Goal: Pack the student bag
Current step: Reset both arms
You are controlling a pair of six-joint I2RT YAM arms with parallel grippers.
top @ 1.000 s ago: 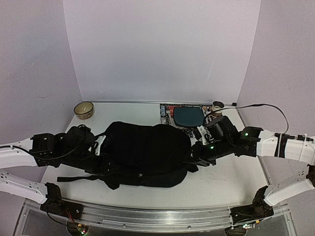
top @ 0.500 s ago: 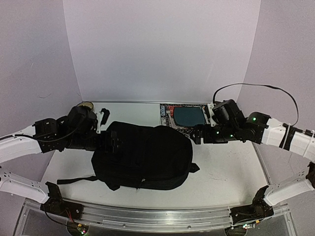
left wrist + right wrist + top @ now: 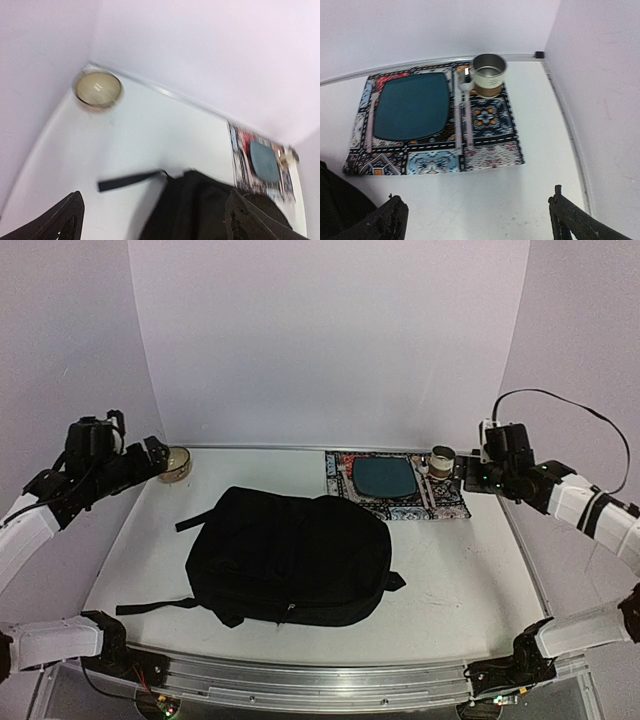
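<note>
Two grippers, the left gripper [image 3: 153,212] and the right gripper [image 3: 476,210], stand spread wide. Only the overhead view shows the whole backpack [image 3: 290,555], flat mid-table. The left wrist catches its top and a strap [image 3: 132,181]; the right wrist shows a cup [image 3: 489,75] on the patterned mat [image 3: 490,130].

You have the student bag [image 3: 290,555] lying flat in the middle of the worktop [image 3: 480,580], with one strap [image 3: 150,607] trailing out at its near left. Your left hand [image 3: 152,454] hangs over the far-left corner, just beside a small bowl [image 3: 172,463]. Your right hand [image 3: 468,472] hangs at the far right, next to a cup [image 3: 442,457] (it stands on the patterned mat [image 3: 440,502], beside a teal plate [image 3: 383,476]). Both hands are well apart from the bag.
</note>
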